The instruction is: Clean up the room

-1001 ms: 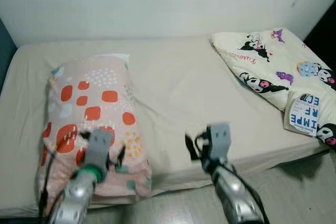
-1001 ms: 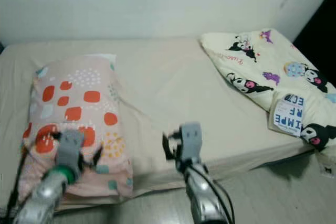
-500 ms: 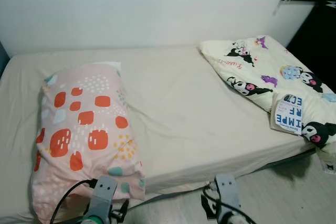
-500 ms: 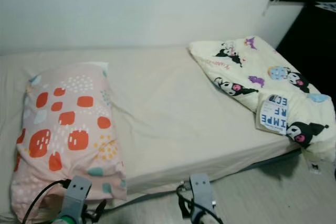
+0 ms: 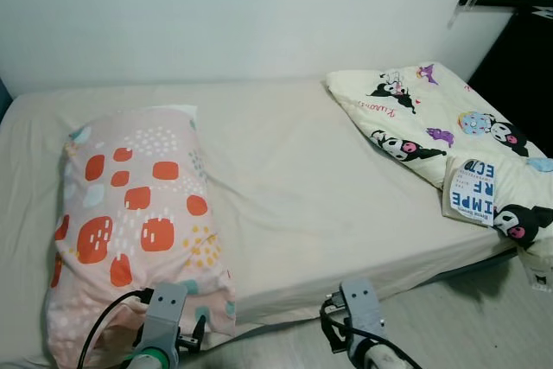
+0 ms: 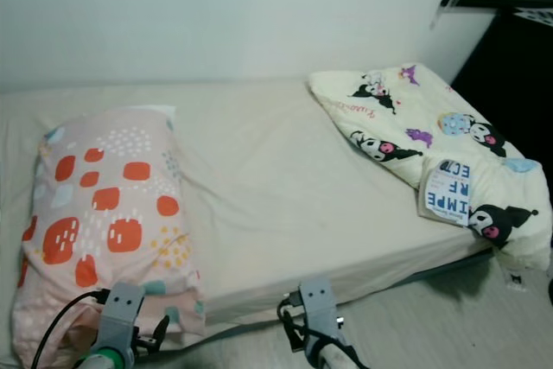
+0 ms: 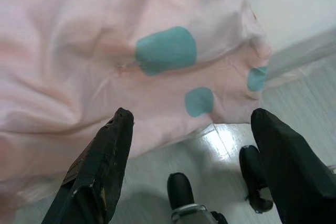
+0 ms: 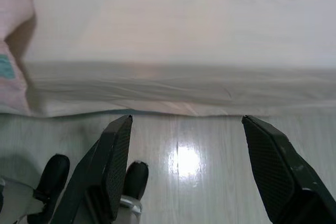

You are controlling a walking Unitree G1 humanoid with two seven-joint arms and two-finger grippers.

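A pink pillow with orange and teal spots lies on the left of the bed, its near end hanging over the front edge. A cream cartoon-print blanket is bunched on the bed's right side, with a white printed tag on it. My left gripper is open, just above bed height at the pillow's near end. My right gripper is open too, in front of the mattress edge, with nothing between its fingers.
A white wall backs the bed. Dark furniture stands at the far right. Pale wood floor runs along the bed's front. My feet stand on the floor below the grippers.
Both arms have dropped from over the bed down to the picture's bottom edge. The camera has shifted, bringing more of the blanket and floor into view. The pillow lies as before.
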